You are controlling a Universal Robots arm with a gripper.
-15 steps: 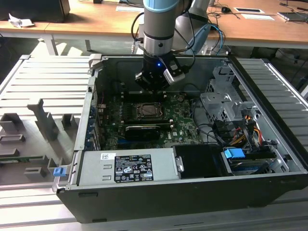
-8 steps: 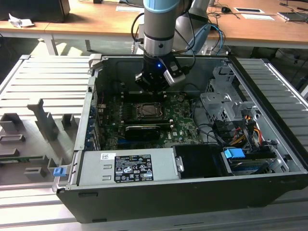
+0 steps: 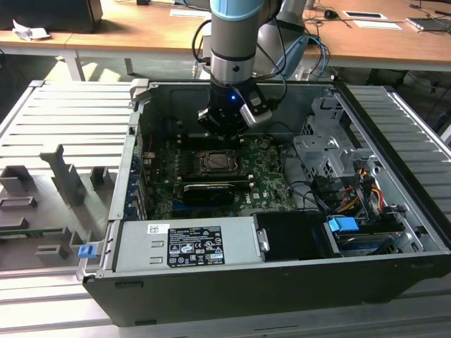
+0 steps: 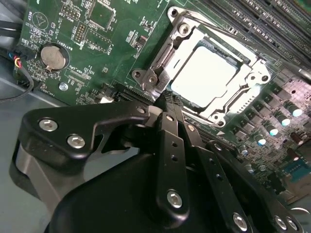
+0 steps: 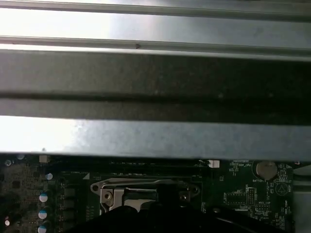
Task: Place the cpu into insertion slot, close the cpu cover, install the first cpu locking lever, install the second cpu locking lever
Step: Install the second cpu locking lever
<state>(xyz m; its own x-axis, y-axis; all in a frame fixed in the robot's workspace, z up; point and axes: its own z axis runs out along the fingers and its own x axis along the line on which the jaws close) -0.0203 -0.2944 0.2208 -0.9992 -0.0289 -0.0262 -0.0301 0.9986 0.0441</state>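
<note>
You see the gripper [image 4: 164, 99] with fingers pressed together, empty, tips poised just beside the cpu cover [image 4: 160, 68] rim. The cpu [image 4: 206, 73] sits in the insertion slot [image 3: 217, 163], cover down over it.

Above the socket: the black robot gripper [image 3: 224, 121] hangs over the far edge of the square silver-grey metal cpu cover [image 3: 213, 162]; the near side is open from above.
Near side: a long black card with a ridged top [image 3: 209, 191] lies just beside the cover.
Exterior view's right: a grey metal drive cage [image 3: 325, 151] and loose black cables [image 3: 307, 190] crowd that flank.
Far side: the grey case wall [image 5: 155, 131] rises close behind the green motherboard [image 4: 112, 43].
</note>
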